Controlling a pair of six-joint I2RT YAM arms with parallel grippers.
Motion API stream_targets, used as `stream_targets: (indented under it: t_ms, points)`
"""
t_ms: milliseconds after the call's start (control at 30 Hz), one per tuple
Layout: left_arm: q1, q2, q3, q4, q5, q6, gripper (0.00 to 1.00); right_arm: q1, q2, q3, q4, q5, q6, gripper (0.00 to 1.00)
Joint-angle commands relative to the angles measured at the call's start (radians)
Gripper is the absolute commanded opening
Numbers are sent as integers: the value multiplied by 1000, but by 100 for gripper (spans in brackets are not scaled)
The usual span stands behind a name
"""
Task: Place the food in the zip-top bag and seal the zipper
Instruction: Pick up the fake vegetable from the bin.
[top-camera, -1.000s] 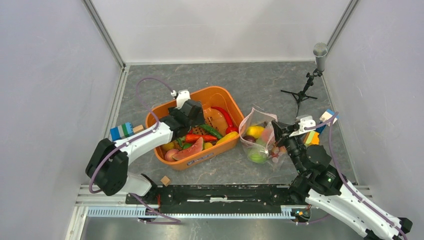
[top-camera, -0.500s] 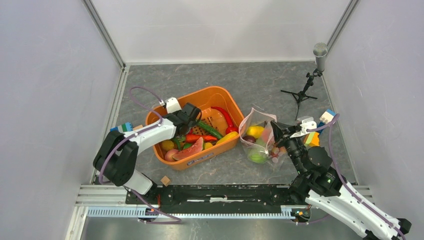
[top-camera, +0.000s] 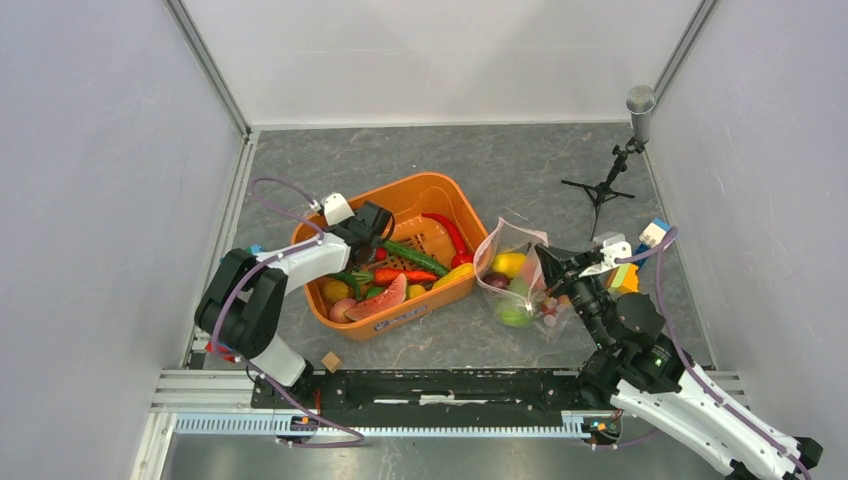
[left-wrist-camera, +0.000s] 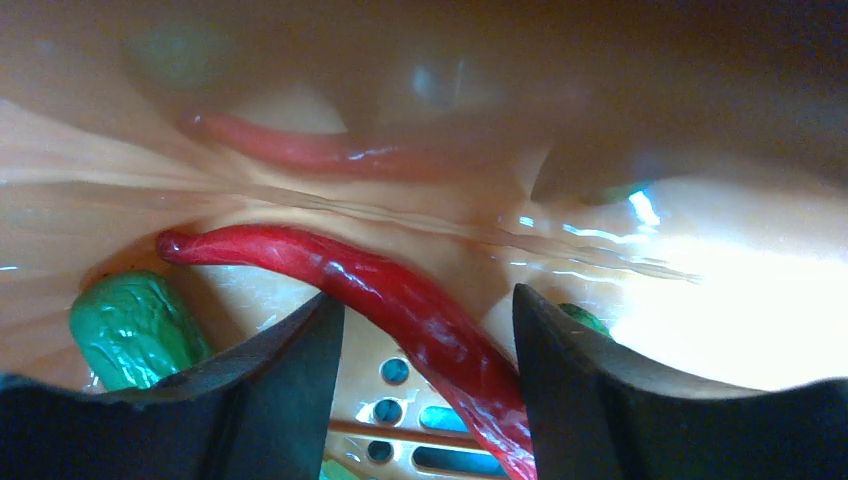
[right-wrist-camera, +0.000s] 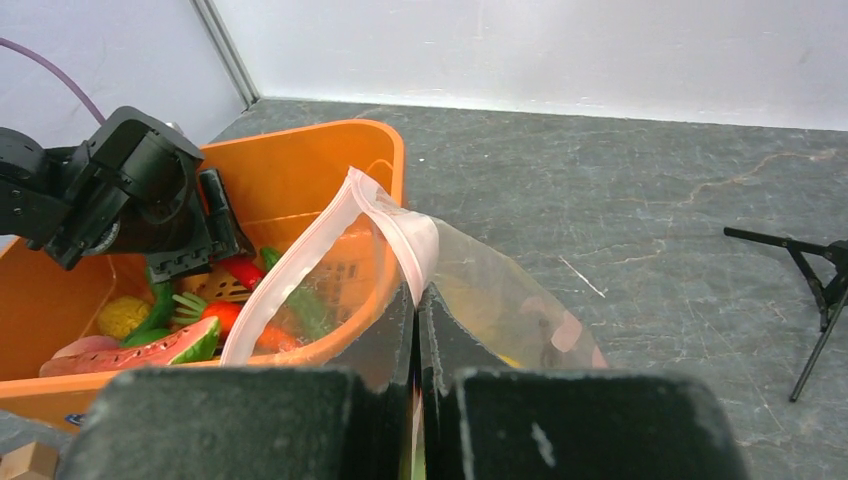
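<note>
- One grey marbled tabletop (top-camera: 480, 170) is spreading between plain white walls (top-camera: 100, 150), with a metal rail running along its near edge.
- A small wooden cube (top-camera: 330, 361) is lying near that rail, while a microphone on a black tripod (top-camera: 610, 180) is standing at the far right.
- The left arm is bending in from the left wall, dipping its left gripper (top-camera: 372, 228) into the orange tub (top-camera: 440, 187).
- Seen from the left wrist, its jaws are standing parted, straddling the red chilli (left-wrist-camera: 300, 252), which is lying on the tub's slotted floor; a gap is showing beside the left finger, so nothing is clamped.
- More food is lying in the tub: a watermelon slice (top-camera: 380, 298), a green pod (top-camera: 412, 255) and yellow pieces.
- The zip-top bag (top-camera: 515, 275) is sitting just right of the tub, its mouth gaping upward, a yellow piece (top-camera: 510, 263) and a green melon (top-camera: 515, 314) showing through the clear film.
- The right arm is reaching in from the near right corner, and the right gripper (right-wrist-camera: 417, 300) is pinching the bag's rim, fingers pressed together on the film.
- The zipper (right-wrist-camera: 300, 265) is curving as an unsealed pale pink strip from that pinch towards the tub.
- Coloured blocks (top-camera: 655, 232) are resting beyond the right arm.
</note>
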Motion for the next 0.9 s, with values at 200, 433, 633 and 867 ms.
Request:
stream_targets:
  t_ms: [200, 433, 633, 867]
  points:
    - [5, -81, -28, -26, 35, 42, 36, 1, -48, 23, 37, -20, 61, 3]
    - [6, -243, -24, -30, 50, 123, 29, 1, -28, 32, 23, -30, 70, 2]
    - [4, -333, -25, -23, 133, 192, 28, 1, -9, 44, 18, -35, 75, 2]
    - [4, -440, -57, 11, 182, 232, 26, 1, 2, 30, 31, -66, 106, 2]
